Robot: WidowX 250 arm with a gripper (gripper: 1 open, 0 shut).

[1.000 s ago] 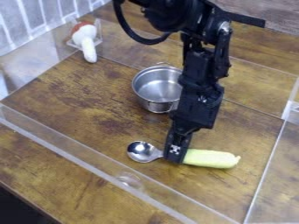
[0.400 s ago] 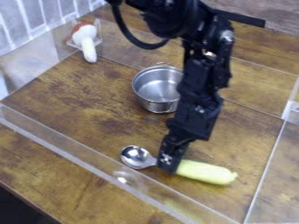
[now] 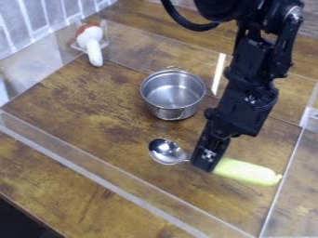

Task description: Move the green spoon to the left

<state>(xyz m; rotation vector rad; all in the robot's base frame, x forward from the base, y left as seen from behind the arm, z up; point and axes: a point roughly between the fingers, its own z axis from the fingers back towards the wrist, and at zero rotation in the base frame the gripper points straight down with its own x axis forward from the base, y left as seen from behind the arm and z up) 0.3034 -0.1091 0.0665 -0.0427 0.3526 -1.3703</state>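
Tool: we see the tool (image 3: 206,154) clenched on the green spoon (image 3: 214,161), pinching it at the neck, where the yellow-green handle meets the metal stem.
Grip point: we judge the neck was chosen because it is thinner than the thick handle, so the narrow jaws can close on it.
Spoon: it lies near level at the front right of the wooden surface (image 3: 87,98), bowl pointing left, handle right; whether it is clear of the wood we cannot tell.
Steel bowl (image 3: 173,93): it stands just behind the spoon, apart from it.
Route: leftward the boards lie open, we judge.
White-and-orange object (image 3: 89,43): far back left, well apart.
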